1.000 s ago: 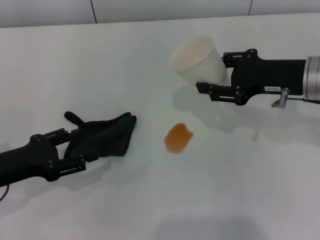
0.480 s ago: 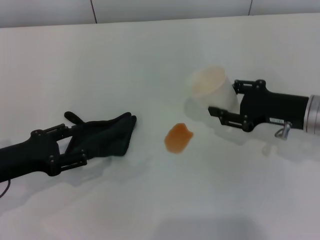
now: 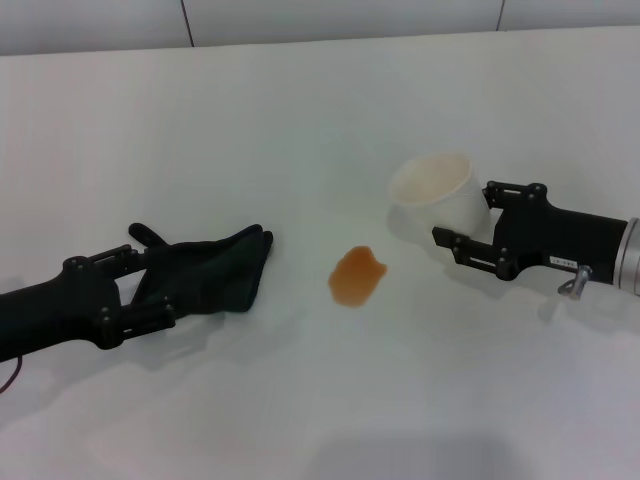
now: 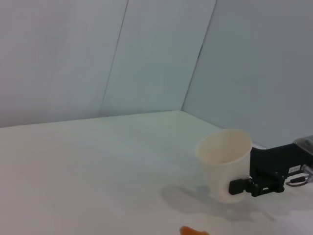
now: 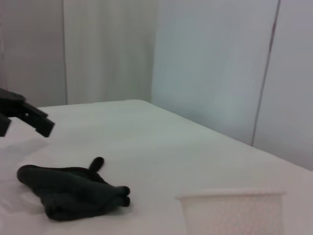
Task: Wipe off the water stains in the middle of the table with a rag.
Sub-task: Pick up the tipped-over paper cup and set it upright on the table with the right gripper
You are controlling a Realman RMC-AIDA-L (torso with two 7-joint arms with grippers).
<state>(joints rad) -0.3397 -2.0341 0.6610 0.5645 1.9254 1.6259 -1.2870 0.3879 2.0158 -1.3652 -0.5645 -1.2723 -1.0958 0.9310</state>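
Observation:
An orange-brown water stain [image 3: 357, 276] lies in the middle of the white table [image 3: 300, 120]; its edge also shows in the left wrist view [image 4: 193, 231]. Left of it sits the crumpled dark rag [image 3: 210, 272] [image 5: 68, 192]. My left gripper [image 3: 155, 288] stands open at the rag's left end, one finger on each side. The right wrist view shows one of its fingers [image 5: 34, 120] raised behind the rag. To the right of the stain, my right gripper [image 3: 463, 212] is shut on an upright white paper cup [image 3: 432, 188] [image 4: 225, 164] [image 5: 230, 210].
A grey seam runs along the table's far edge [image 3: 185, 20], with pale wall panels behind it. The cup stands about a cup's width right of the stain.
The right gripper has carried the cup down and to the right, turning it from tilted to upright near the table. The left gripper has barely moved at the rag.

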